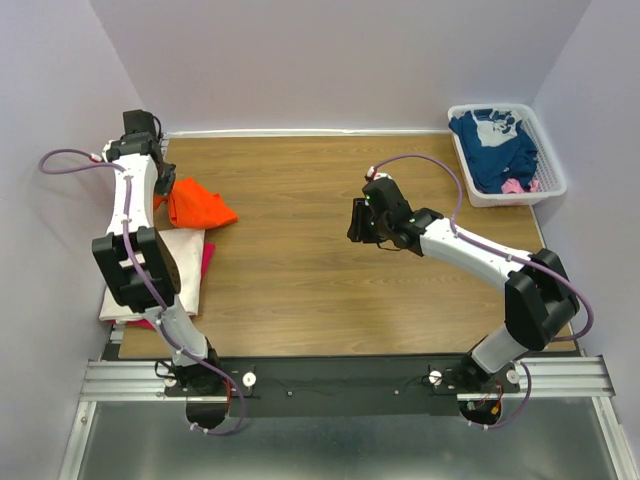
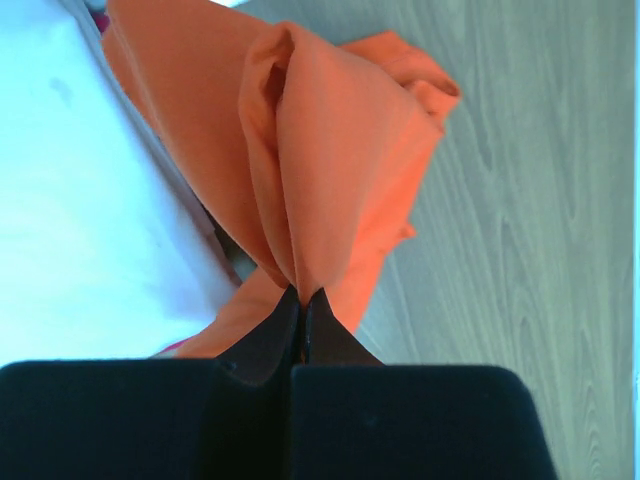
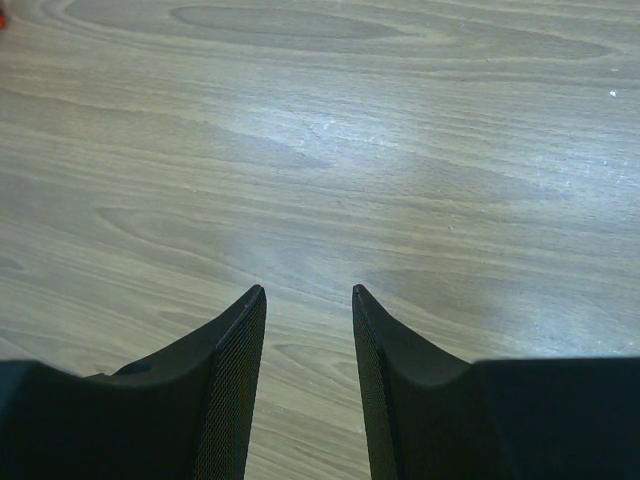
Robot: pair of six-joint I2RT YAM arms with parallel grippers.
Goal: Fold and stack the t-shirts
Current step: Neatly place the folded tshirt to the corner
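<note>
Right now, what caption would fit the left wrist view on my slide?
Left gripper pinching a fold of the orange t-shirt beside the cream-white t-shirt.

Pale lilac walls [image 1: 330, 60] enclose wooden table [image 1: 300, 280].

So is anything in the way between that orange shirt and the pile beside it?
Nothing visible. The left gripper pinches the orange shirt, which lies right against the stacked cream-white shirt.

Lab cell: plain walls [image 1: 330, 60], aluminium rail [image 1: 340, 380]
</note>
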